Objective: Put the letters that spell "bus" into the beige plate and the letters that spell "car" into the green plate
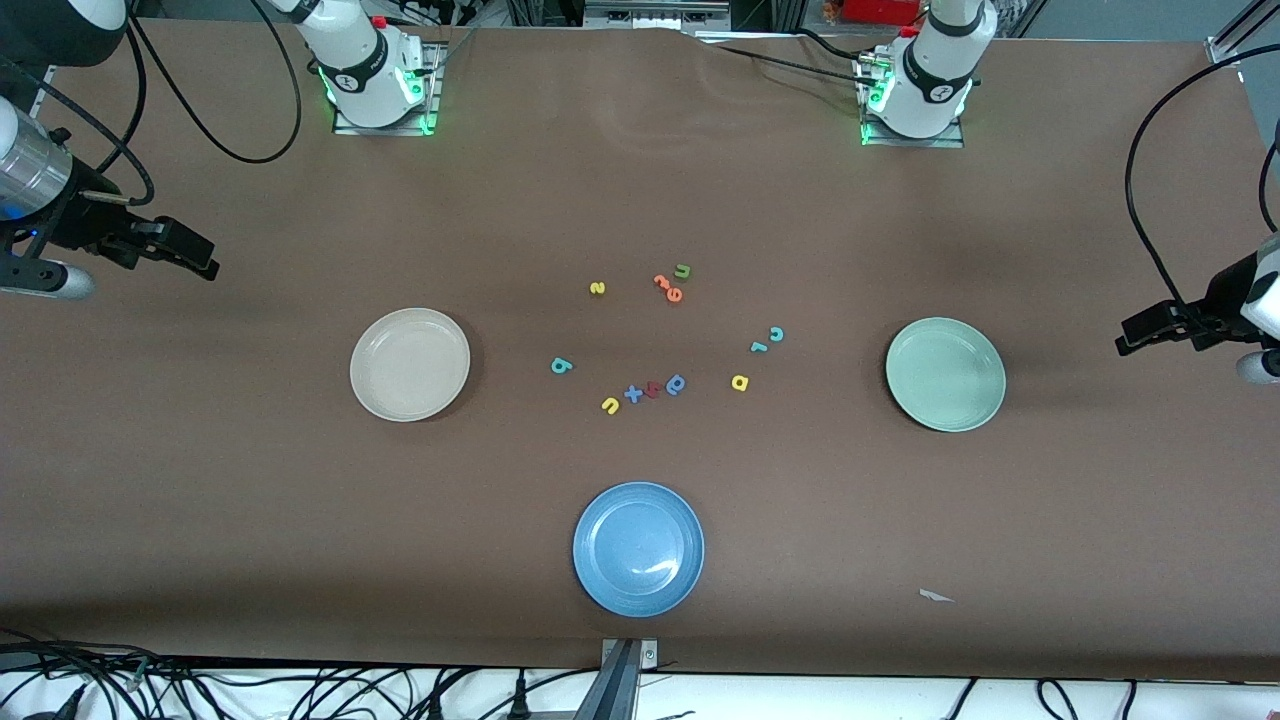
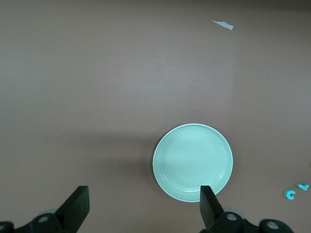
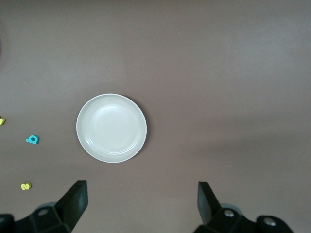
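Observation:
The beige plate (image 1: 410,364) (image 3: 112,127) lies toward the right arm's end of the table, the green plate (image 1: 945,374) (image 2: 193,162) toward the left arm's end. Both are bare. Between them lie the teal b (image 1: 561,366) (image 3: 32,140), yellow u (image 1: 610,405), yellow s (image 1: 597,288) (image 3: 25,186), teal c (image 1: 776,334) (image 2: 290,194), teal r (image 1: 758,347) (image 2: 303,186) and yellow a (image 1: 740,382). My right gripper (image 1: 200,258) (image 3: 141,201) hangs open over bare table beside the beige plate. My left gripper (image 1: 1128,340) (image 2: 144,204) hangs open beside the green plate. Neither holds anything.
A blue plate (image 1: 638,548) sits nearest the front camera. Among the letters are a green u (image 1: 683,271), orange letters (image 1: 668,288), a blue x (image 1: 633,393) and a darker blue a (image 1: 676,384). A paper scrap (image 1: 935,596) (image 2: 222,24) lies near the front edge.

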Controlling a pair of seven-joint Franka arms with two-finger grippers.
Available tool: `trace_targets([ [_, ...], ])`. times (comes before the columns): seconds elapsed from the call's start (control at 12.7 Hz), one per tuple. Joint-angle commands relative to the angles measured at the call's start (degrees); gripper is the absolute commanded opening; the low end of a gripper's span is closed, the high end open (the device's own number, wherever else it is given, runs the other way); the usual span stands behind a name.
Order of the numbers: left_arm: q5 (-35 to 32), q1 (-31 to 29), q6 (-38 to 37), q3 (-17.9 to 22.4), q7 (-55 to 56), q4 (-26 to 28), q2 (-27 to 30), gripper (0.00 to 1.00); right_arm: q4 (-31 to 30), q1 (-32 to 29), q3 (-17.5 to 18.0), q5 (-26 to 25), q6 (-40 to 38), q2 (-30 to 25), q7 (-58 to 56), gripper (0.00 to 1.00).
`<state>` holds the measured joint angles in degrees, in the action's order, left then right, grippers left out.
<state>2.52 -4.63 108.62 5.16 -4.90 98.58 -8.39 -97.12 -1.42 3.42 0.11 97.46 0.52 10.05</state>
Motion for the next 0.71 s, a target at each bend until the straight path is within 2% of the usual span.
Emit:
trace_targets([
  [0.0,0.82,-0.9,-1.13,-0.06,-0.02,-0.23,0.74,1.0,1.23,-0.25,0.36,-0.37,-1.04,0.36,-0.12,1.0],
  [0.63,0.82,-0.91,-1.13,-0.15,-0.1,-0.31,0.65,1.0,1.67,0.8,0.36,-0.81,-0.78,0.45,-0.12,1.0],
])
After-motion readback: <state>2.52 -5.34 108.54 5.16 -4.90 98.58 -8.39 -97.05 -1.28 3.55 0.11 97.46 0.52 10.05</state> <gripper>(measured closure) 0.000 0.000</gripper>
